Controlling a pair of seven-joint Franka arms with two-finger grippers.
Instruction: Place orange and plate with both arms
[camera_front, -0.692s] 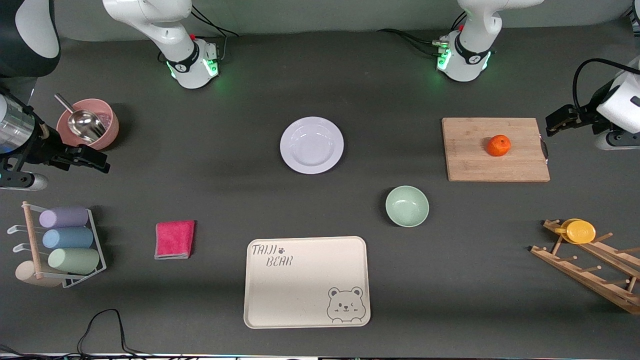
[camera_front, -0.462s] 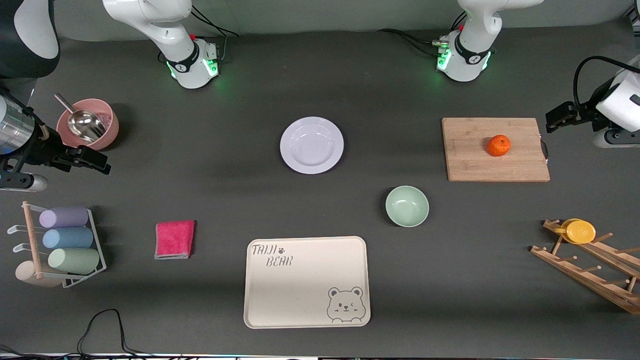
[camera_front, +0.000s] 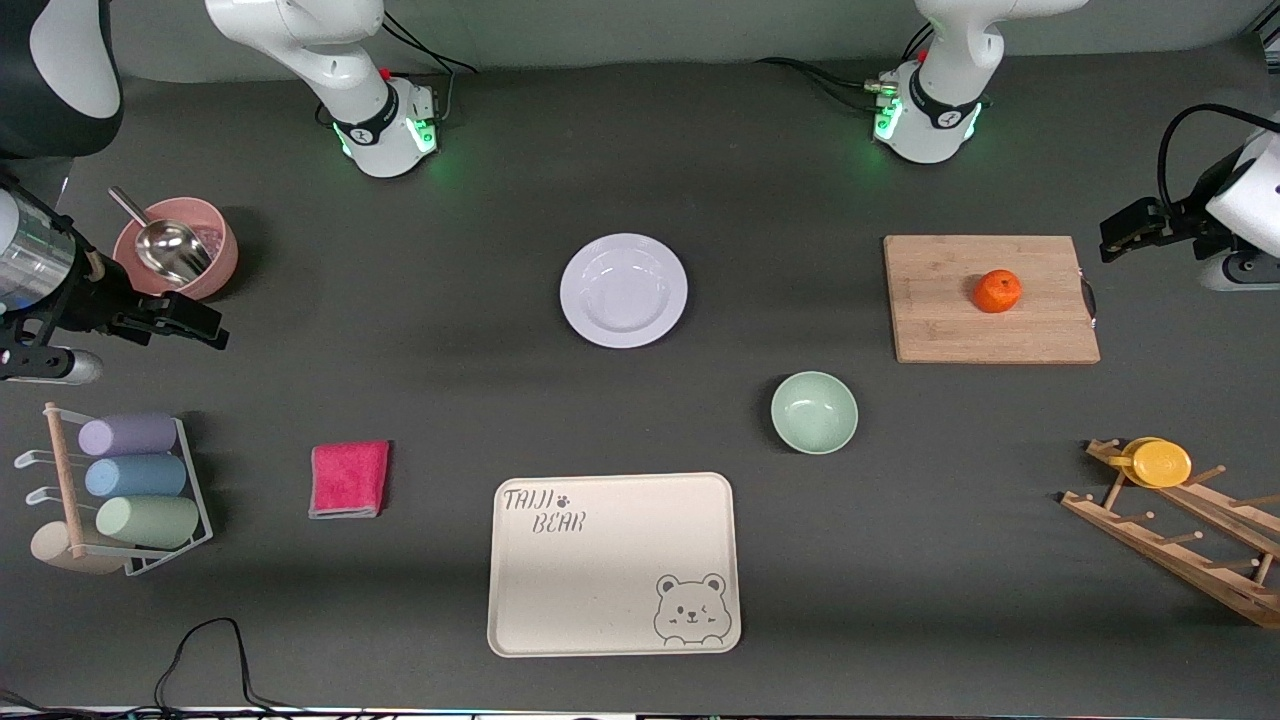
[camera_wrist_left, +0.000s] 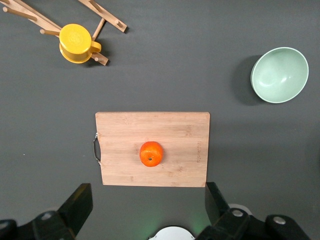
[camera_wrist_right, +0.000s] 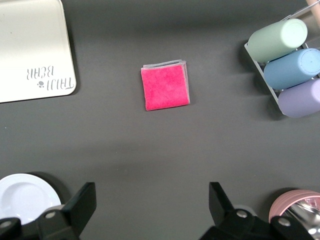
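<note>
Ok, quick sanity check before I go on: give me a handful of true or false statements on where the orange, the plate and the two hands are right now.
1. The orange sits on the wooden cutting board. True.
2. The plate rests on the bear-printed tray. False: it lies on the bare table, farther from the front camera than the tray.
3. The left hand is open and holds nothing. True.
4. The right hand is shut on the pink cloth. False: it is open and up in the air; the cloth lies flat on the table, untouched.
5. The orange is inside the green bowl. False: the bowl is empty, nearer to the front camera than the board.
</note>
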